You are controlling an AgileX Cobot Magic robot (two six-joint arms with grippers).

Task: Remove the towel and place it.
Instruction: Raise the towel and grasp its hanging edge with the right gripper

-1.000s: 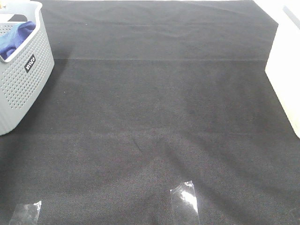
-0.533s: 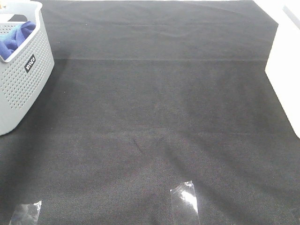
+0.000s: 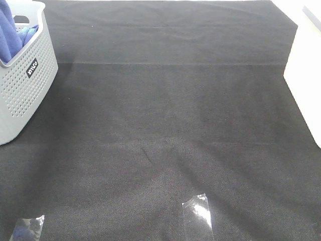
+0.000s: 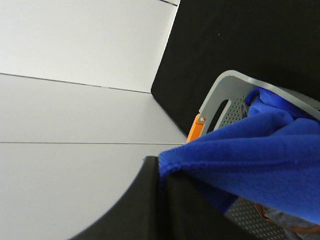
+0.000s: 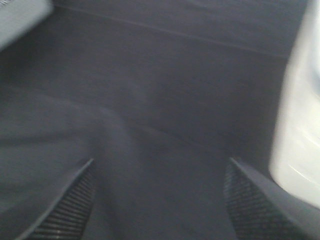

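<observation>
Towel (image 4: 260, 160) in left fingers (image 4: 142, 210): wrist view only; overhead, blue edge.

light: even, soft | right wrist view: blurred | tape (image 3: 196, 213): glare

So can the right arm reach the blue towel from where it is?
Probably not right away. The towel is in the basket at the far left, pinched by the left gripper. The right gripper hangs open over the black cloth near the white box. Nothing blocks it, it's just far across.
</observation>
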